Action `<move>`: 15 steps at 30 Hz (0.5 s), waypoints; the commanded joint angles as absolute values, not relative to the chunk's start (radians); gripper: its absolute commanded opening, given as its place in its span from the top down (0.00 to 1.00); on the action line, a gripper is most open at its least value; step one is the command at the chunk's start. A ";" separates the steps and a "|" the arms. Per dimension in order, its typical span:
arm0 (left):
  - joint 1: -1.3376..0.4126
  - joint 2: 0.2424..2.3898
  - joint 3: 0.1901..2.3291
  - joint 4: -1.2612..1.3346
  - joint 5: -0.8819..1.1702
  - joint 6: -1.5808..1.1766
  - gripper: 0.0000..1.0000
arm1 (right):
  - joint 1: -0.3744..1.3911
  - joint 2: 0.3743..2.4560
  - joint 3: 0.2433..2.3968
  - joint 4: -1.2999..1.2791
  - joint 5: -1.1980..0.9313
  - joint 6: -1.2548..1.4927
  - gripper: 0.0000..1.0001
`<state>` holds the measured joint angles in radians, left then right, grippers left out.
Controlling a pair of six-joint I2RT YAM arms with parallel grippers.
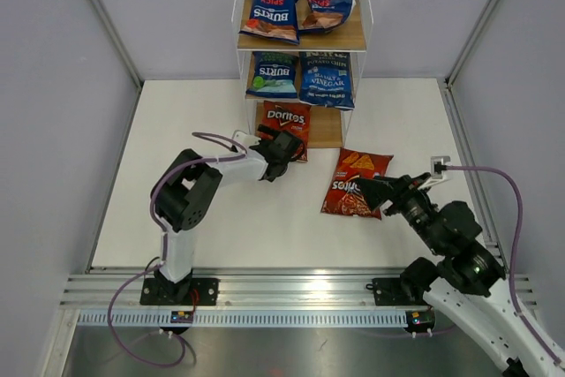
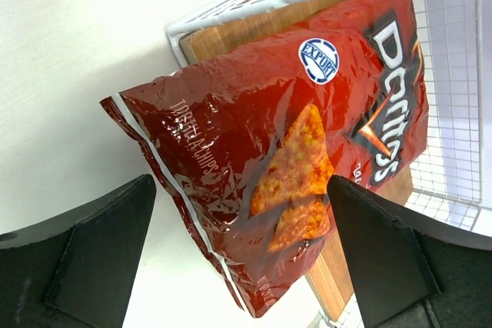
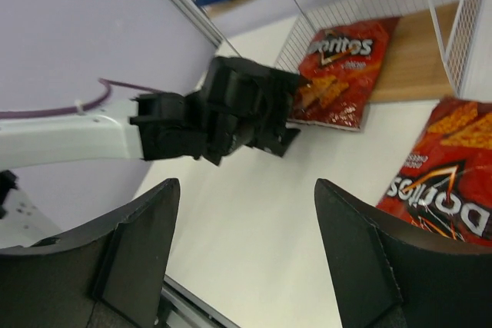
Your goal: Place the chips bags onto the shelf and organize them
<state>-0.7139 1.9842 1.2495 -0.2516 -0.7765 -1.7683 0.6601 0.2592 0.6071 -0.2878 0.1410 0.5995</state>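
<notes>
On the table, one Doritos bag lies flat well below the right gripper, whose fingers are spread and empty. The left gripper is also spread, at the near end of a second Doritos bag, which lies on the bottom tier of the shelf and overhangs its near edge. The middle tier holds two blue bags, a Burts bag and a Vinegar bag. The top tier holds two Burts bags.

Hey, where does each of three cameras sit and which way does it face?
Top external: above and behind the bases, looking down over the table to the shelf; both arms show.
Left wrist: on the left arm, looking down at the Doritos bag overhanging the shelf's bottom board; own open jaws show.
Right wrist: on the right arm, facing the left arm across the table; own open jaws show.
Shared: that Doritos bag, in all three.
</notes>
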 commanded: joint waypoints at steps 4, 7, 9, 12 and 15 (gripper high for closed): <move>-0.713 1.902 1.194 -0.167 -0.767 -1.689 0.01 | 0.663 0.348 0.525 -0.201 0.135 0.591 0.21; -0.718 1.873 1.160 -0.111 -0.765 -1.655 0.01 | 0.663 0.417 0.522 -0.207 0.158 0.577 0.20; -0.721 1.858 1.155 -0.097 -0.761 -1.631 0.01 | 0.663 0.509 0.528 -0.215 0.182 0.574 0.20; -0.726 1.833 1.143 -0.075 -0.746 -1.595 0.01 | 0.663 0.664 0.552 -0.227 0.187 0.568 0.18; -0.729 1.813 1.118 -0.055 -0.739 -1.580 0.01 | 0.654 0.819 0.612 -0.270 0.199 0.551 0.15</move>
